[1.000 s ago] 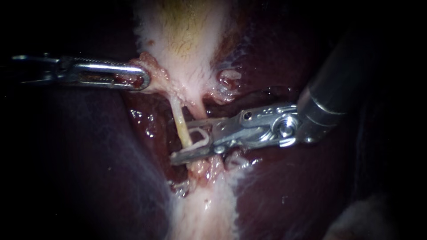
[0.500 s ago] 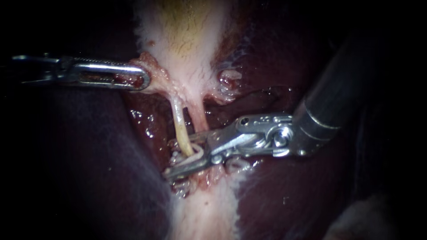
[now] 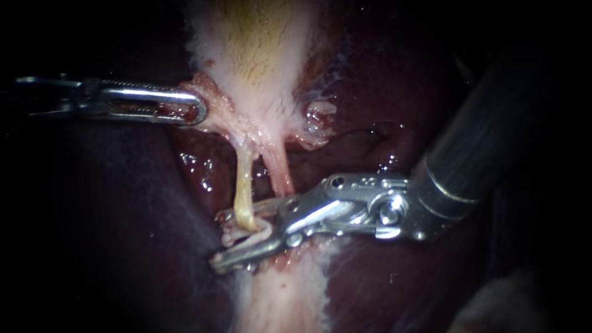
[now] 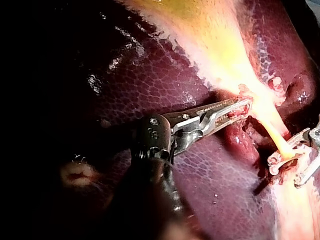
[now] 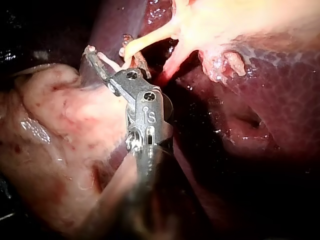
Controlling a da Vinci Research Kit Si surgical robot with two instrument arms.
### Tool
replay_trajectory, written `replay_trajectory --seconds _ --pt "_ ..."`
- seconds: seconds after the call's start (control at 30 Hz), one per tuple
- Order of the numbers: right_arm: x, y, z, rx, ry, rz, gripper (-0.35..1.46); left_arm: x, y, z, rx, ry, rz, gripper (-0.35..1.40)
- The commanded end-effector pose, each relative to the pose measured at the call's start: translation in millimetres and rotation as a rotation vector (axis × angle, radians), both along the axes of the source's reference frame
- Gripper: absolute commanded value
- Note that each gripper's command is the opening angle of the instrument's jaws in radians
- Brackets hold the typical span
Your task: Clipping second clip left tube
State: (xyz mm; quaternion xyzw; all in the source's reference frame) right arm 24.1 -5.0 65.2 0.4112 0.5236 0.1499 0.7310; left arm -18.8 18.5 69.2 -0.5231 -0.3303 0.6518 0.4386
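Observation:
The yellowish left tube [image 3: 242,185] runs down from the gallbladder's neck [image 3: 259,123]; the pink right tube [image 3: 280,172] lies beside it. My right instrument [image 3: 219,242] comes in from the right. Its jaws stand apart and hold a white clip [image 3: 262,231], which sits astride the left tube's lower end. In the right wrist view the same jaws [image 5: 100,62] reach the left tube [image 5: 145,42]. My left instrument [image 3: 196,111] is shut on tissue at the gallbladder's neck and holds it to the left, as the left wrist view shows [image 4: 235,107].
Dark liver [image 3: 394,277] lies on both sides of the tubes. The pale gallbladder [image 3: 259,49] fills the upper middle. A pale band of tissue [image 3: 283,296] runs down below the jaws. The right instrument's thick shaft [image 3: 481,148] crosses the right side.
My right instrument has slid down and to the left along the left tube, with the clip now around the tube's lower end. The tube hangs straighter. The left instrument has not moved.

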Motion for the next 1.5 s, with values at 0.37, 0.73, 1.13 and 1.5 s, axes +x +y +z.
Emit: replay_trajectory --seconds 0.37,0.73,1.13,1.5 --pt "-0.4 0.6 0.9 -0.007 -0.009 0.018 0.37 0.0 0.0 0.0 0.000 0.000 0.000 -0.35" --pt "-0.5 0.6 0.9 0.040 -0.031 0.029 0.14 0.1 0.1 0.2 0.000 0.000 0.001 -0.35" --pt "-0.8 0.8 0.9 0.030 -0.059 0.016 -0.35 0.1 0.1 0.2 0.000 -0.001 0.001 -0.35" --pt "-1.2 0.7 1.0 0.026 -0.112 -0.003 -0.35 0.1 0.1 0.2 0.000 0.000 0.001 -0.35"
